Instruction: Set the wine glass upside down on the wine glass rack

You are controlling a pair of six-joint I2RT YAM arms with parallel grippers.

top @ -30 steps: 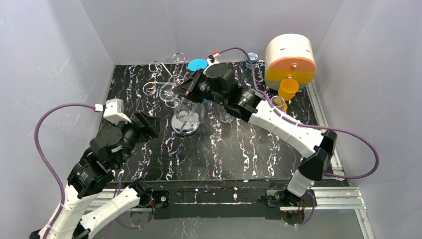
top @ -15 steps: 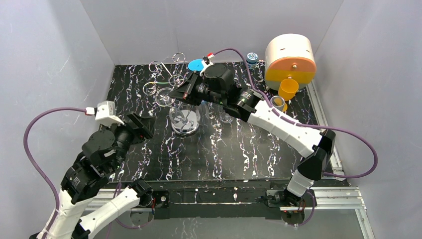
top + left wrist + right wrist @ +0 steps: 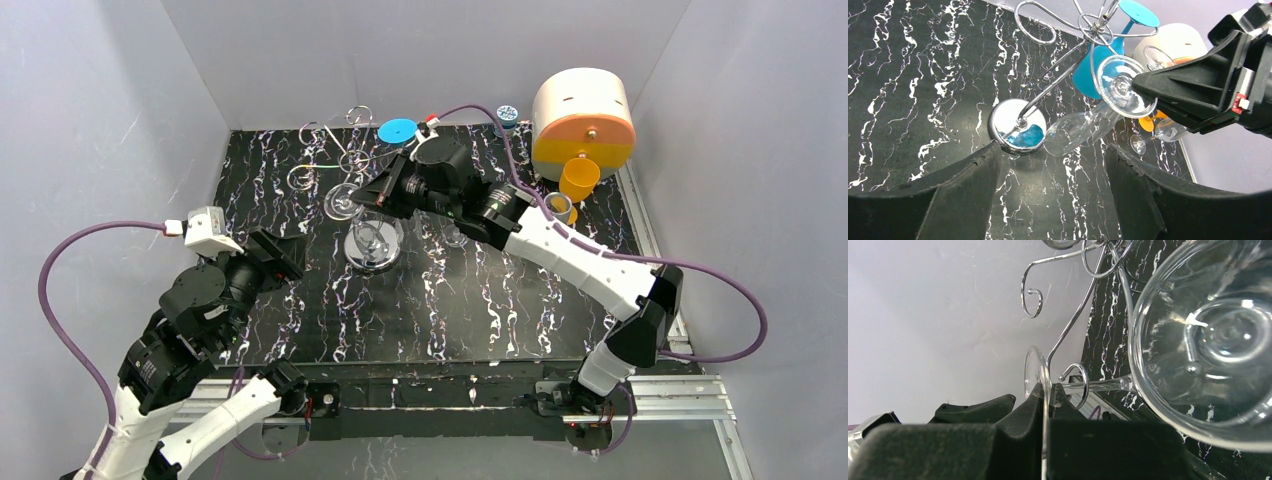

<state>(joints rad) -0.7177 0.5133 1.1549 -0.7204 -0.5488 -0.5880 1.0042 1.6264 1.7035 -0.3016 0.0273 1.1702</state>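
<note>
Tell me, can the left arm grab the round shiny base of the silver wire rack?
Probably yes: the open left gripper faces the rack's round shiny chrome base, and nothing visible sits between them.

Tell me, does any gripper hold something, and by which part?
The right gripper holds the wine glass by the edge of its round foot. The left gripper is open and holds nothing.

**Left wrist view: glass held at the rack**

The wine glass point(image 3: 1083, 127) is tilted. Its bowl sits low, just beside the round chrome base of the wine glass rack point(image 3: 1017, 125), and its foot is raised below the wire loops. The right gripper point(image 3: 1144, 86) pinches the foot's rim. A blue glass point(image 3: 1090, 72) shows behind the wires. The left gripper point(image 3: 1052, 160), jaws spread, frames the lower edge.
</note>
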